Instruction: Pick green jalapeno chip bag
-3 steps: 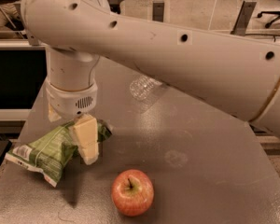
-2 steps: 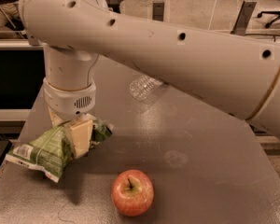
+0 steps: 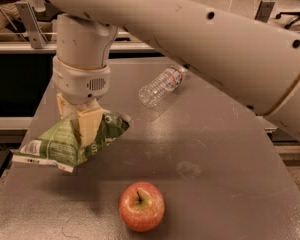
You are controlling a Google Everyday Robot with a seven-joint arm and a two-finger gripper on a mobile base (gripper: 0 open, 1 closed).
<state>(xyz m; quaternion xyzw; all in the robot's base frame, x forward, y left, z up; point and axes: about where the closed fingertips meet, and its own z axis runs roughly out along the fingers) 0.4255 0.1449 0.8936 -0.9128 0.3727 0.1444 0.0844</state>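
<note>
The green jalapeno chip bag is a crumpled green foil bag with white ends. It hangs tilted above the grey table at the left, with its shadow on the surface below. My gripper comes straight down from the big white arm and is shut on the bag's middle; one cream finger shows in front of the foil, the other is mostly hidden behind it.
A red apple stands near the table's front edge, just right of the bag. A clear plastic bottle lies on its side further back. The table's left edge is close to the bag, with a dark gap beyond.
The gripper has risen with the bag in it; the bag has come off the table and hangs higher. The apple and bottle have not moved.
</note>
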